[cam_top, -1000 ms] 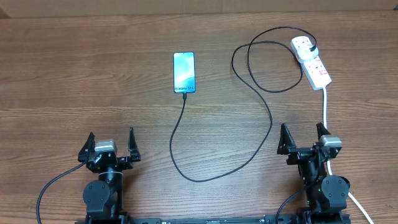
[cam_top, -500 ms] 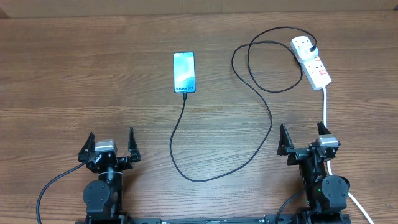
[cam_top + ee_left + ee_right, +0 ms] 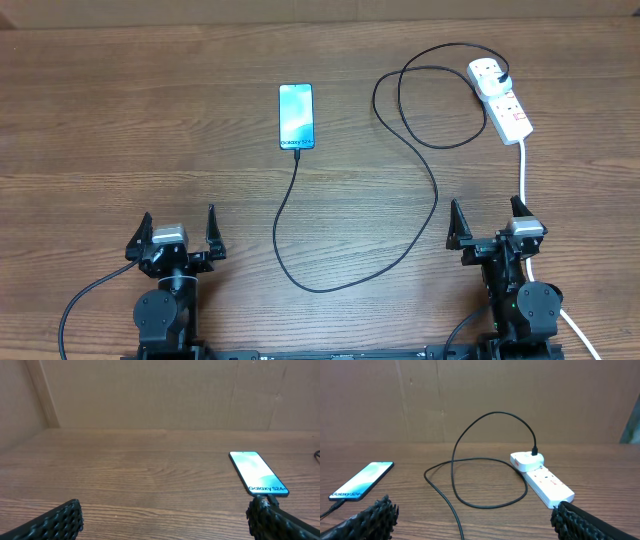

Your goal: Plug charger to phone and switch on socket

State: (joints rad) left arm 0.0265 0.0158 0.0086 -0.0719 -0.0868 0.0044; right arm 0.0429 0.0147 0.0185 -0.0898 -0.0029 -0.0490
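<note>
The left end effector (image 3: 178, 232) and right end effector (image 3: 487, 222) stand wide and empty at the table's (image 3: 100, 120) near edge. The charger (image 3: 495, 412) seems seated in the phone (image 3: 296, 116) mid-table, though the joint is tiny. Next, probably, the right arm presses the switch on the socket (image 3: 510, 108).

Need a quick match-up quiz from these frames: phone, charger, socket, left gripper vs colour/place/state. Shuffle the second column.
1. phone
2. charger
3. socket
4. left gripper

A. white, far right
B. black, loops from the strip to the phone's bottom edge
C. open, holding nothing, near edge
D. lying flat, blue screen up, left of centre

Pairs: 1-D, 2-B, 3-A, 4-C
</note>
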